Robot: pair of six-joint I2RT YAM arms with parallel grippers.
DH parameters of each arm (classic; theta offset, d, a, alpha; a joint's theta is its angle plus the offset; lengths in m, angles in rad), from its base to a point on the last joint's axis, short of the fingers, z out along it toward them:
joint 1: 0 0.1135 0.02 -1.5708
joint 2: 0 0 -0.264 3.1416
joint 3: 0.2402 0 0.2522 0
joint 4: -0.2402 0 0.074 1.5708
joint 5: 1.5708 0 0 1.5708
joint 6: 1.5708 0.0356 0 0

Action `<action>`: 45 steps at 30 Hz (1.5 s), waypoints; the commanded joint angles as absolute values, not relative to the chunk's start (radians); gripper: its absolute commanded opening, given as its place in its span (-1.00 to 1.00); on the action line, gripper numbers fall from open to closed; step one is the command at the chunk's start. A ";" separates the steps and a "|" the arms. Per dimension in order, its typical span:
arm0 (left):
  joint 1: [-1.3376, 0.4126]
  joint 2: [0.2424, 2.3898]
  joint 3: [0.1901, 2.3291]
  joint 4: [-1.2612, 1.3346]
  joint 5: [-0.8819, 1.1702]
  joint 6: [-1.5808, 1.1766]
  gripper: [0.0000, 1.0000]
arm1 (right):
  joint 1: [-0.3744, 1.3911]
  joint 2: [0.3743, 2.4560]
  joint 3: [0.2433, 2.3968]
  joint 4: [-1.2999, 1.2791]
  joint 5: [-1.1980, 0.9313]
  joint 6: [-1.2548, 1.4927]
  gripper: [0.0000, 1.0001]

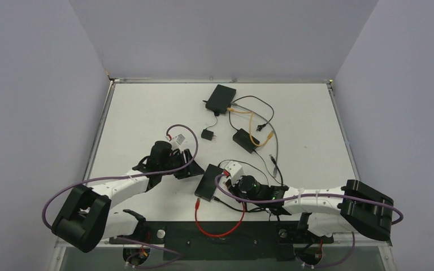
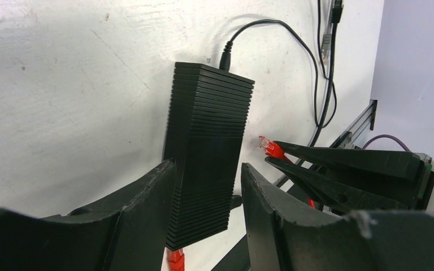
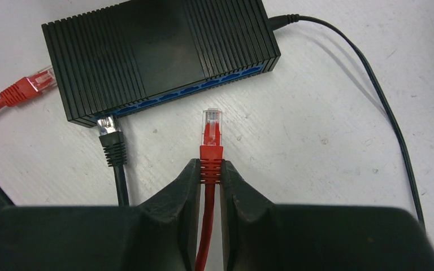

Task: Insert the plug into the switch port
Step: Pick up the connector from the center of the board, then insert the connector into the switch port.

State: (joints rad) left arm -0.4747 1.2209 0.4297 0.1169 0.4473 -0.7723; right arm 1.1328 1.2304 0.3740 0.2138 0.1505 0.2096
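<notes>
The black switch (image 1: 208,182) lies near the front middle of the table, its blue port row (image 3: 203,86) facing my right gripper. My right gripper (image 3: 210,166) is shut on the red plug (image 3: 211,130) by its boot. The clear tip points at the ports, a short gap away. In the left wrist view the right gripper's fingers (image 2: 328,164) and the plug (image 2: 271,148) sit beside the switch (image 2: 209,130). My left gripper (image 2: 208,164) is open, its jaws above and to the left of the switch, not yet around it.
A black plug (image 3: 110,138) sits in the leftmost port. A second red plug (image 3: 31,84) lies at the switch's left end. The red cable (image 1: 220,228) loops to the front edge. A second black box (image 1: 220,97), adapters (image 1: 246,140) and cables lie behind.
</notes>
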 commanded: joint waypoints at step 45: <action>-0.496 1.457 0.530 0.217 0.524 -0.685 -0.16 | 1.134 1.406 0.410 0.438 0.098 0.159 -1.00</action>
